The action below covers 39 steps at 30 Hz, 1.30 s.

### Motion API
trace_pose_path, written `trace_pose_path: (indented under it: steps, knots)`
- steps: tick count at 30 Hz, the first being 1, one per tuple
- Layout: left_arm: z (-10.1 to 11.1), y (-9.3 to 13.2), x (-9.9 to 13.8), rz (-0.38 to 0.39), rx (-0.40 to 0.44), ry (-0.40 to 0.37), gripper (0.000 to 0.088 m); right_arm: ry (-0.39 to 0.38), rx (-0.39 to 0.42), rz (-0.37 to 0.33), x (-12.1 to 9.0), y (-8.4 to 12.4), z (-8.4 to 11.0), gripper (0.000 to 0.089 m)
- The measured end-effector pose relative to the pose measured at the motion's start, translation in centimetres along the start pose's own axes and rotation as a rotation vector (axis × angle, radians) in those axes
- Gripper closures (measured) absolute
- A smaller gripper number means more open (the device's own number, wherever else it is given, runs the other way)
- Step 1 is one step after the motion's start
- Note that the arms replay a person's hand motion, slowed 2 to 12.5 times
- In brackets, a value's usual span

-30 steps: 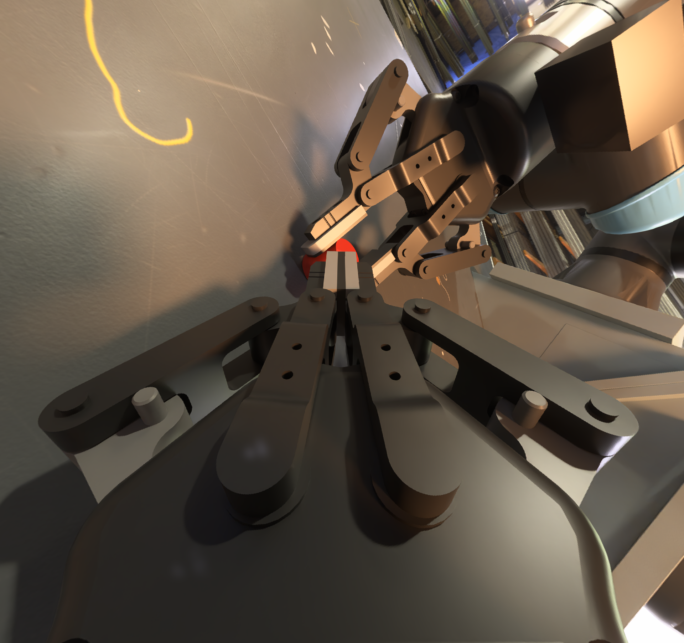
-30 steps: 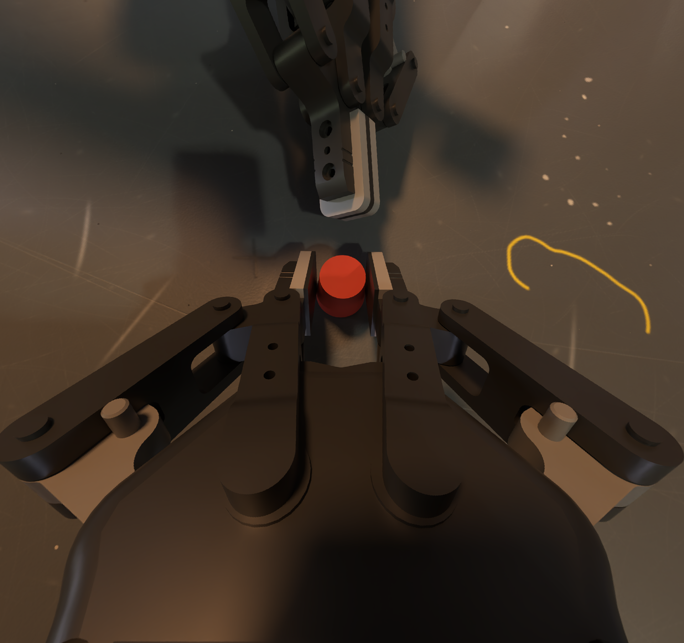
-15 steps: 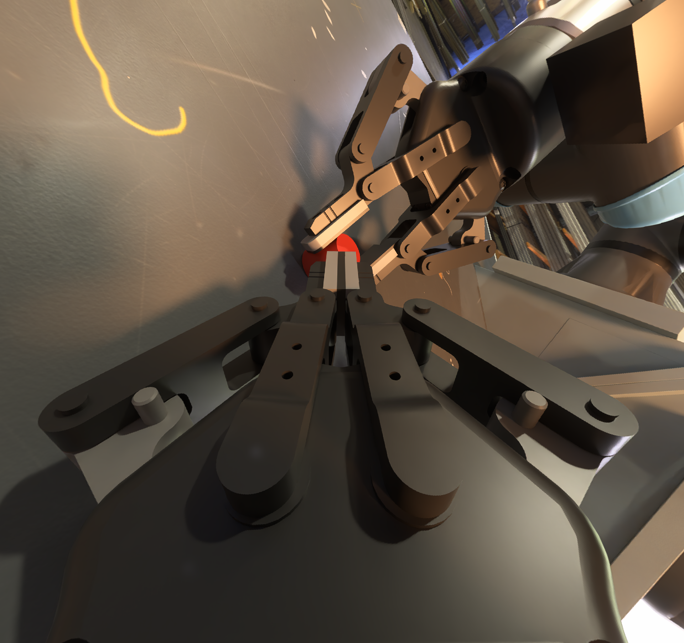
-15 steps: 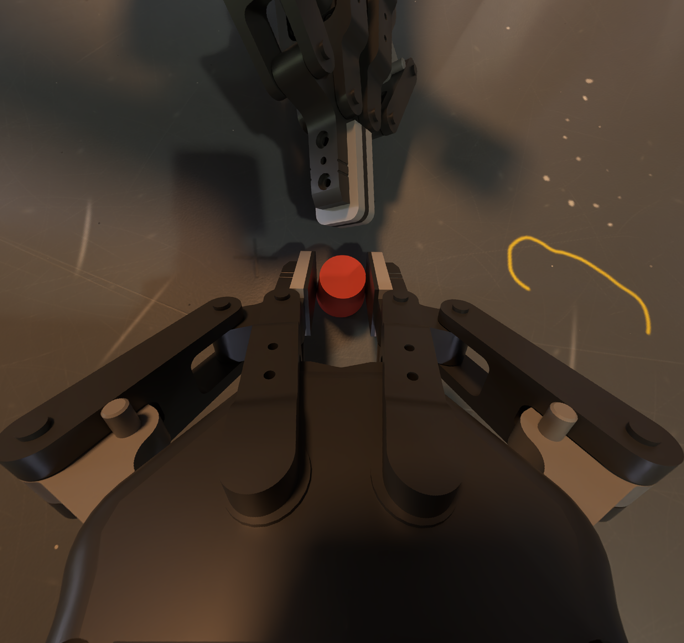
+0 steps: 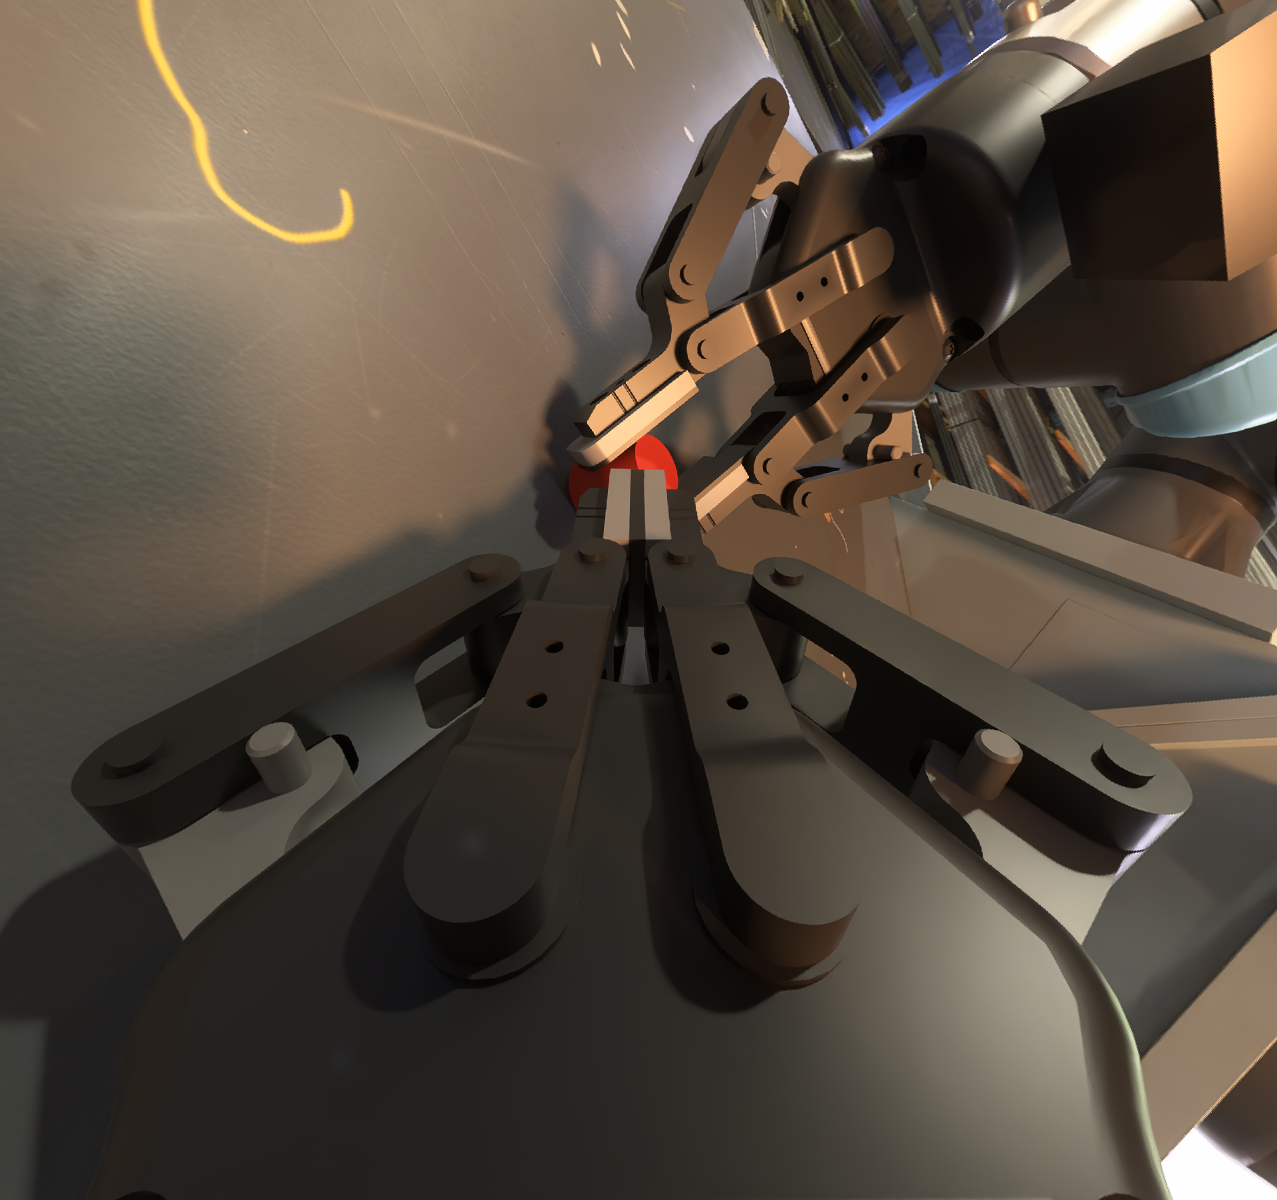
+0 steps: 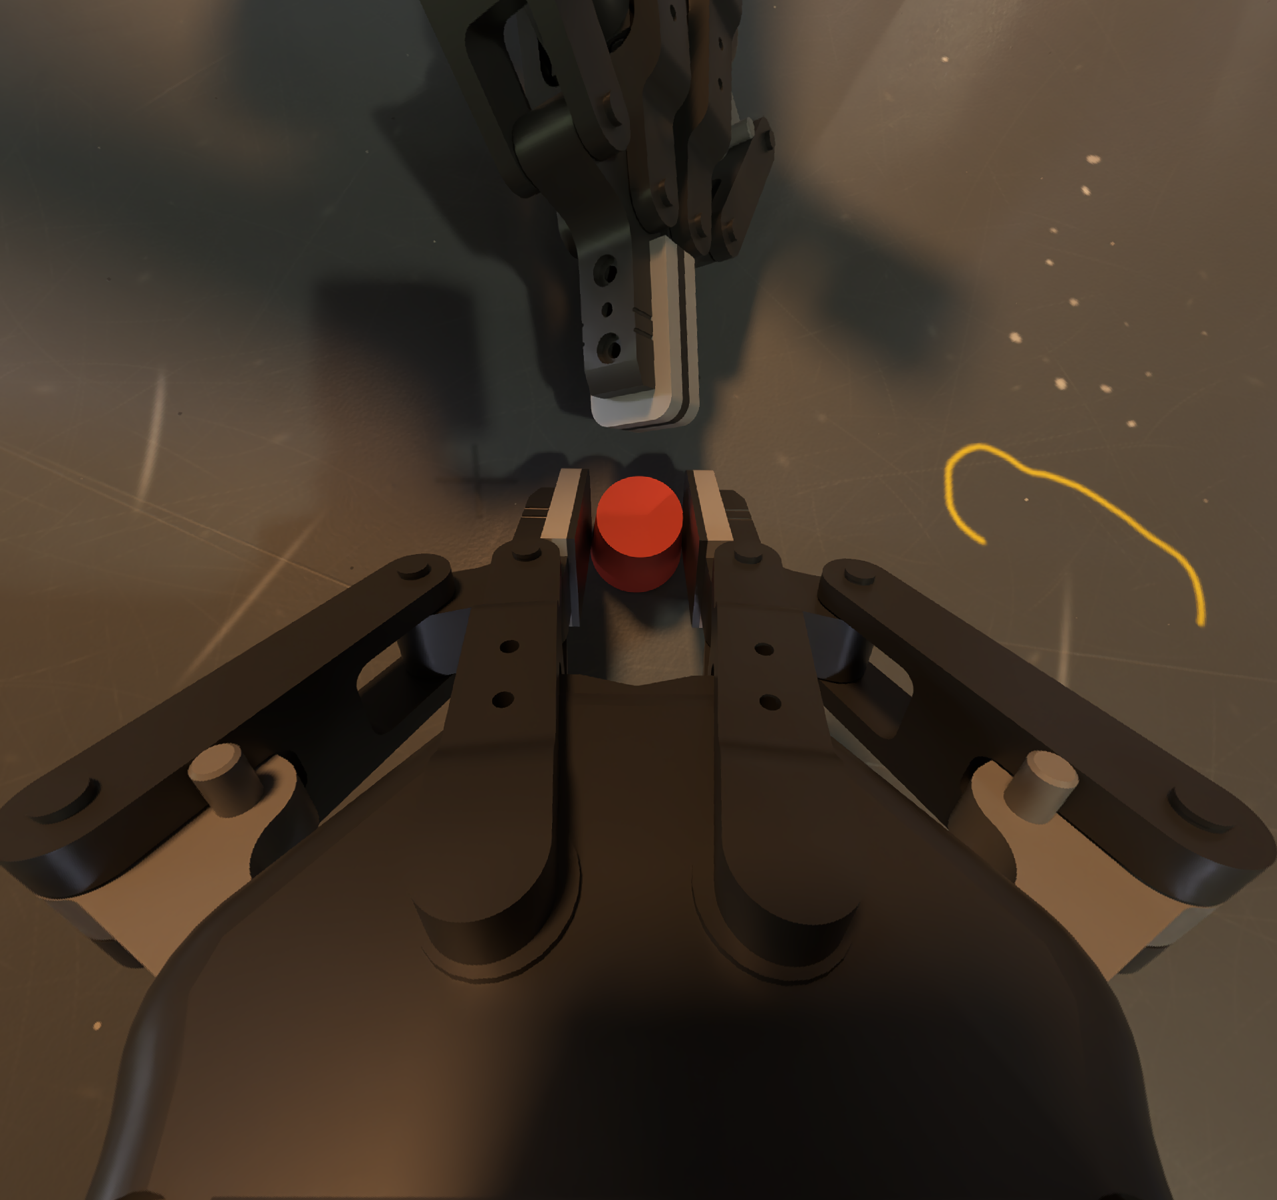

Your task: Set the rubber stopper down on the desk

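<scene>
The red rubber stopper (image 6: 639,517) sits between the two pads of my right gripper (image 6: 637,484), which is shut on it just above the scratched grey-brown desk (image 6: 242,489). In the left wrist view the stopper (image 5: 655,453) shows only as a red patch behind my left gripper (image 5: 636,498), which is shut and empty, its tips right in front of the stopper. The right gripper (image 5: 646,476) reaches in there from the upper right. In the right wrist view the left gripper (image 6: 642,417) hangs point-down just beyond the stopper.
A thin yellow curved line (image 6: 1105,510) lies on the desk to the right of the stopper; it shows at the upper left in the left wrist view (image 5: 207,165). The right arm (image 5: 1036,234) fills the upper right there. The desk edge (image 5: 1036,545) runs behind it.
The left gripper's tips have crept slightly closer to the stopper. The right gripper still holds the stopper the same way.
</scene>
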<state>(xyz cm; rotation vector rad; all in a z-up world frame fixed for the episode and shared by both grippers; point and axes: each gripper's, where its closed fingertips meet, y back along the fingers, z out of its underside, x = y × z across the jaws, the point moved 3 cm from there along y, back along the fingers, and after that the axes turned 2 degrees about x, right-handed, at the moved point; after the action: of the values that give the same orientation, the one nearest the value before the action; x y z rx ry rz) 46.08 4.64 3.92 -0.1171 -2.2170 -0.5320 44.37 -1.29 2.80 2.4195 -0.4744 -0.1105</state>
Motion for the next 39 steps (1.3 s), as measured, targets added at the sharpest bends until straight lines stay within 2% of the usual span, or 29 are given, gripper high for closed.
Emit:
trace_pose_path:
  steps: [20, 34, 39]
  knots:
    - [0.0, -0.1, 0.4, 0.022, 0.001, -0.014, 0.0882, -0.005, -0.001, -0.005, 0.0, 0.0, 0.0, 0.0652]
    - [-0.1, -0.4, 1.4, 0.056, -0.010, -0.101, 0.0882, -0.013, -0.002, -0.015, 0.0, 0.0, 0.0, 0.0652]
    - [-0.6, -0.4, 2.2, 0.093, 0.024, -0.136, 0.0882, -0.009, -0.002, -0.011, 0.0, 0.0, 0.0, 0.0652]
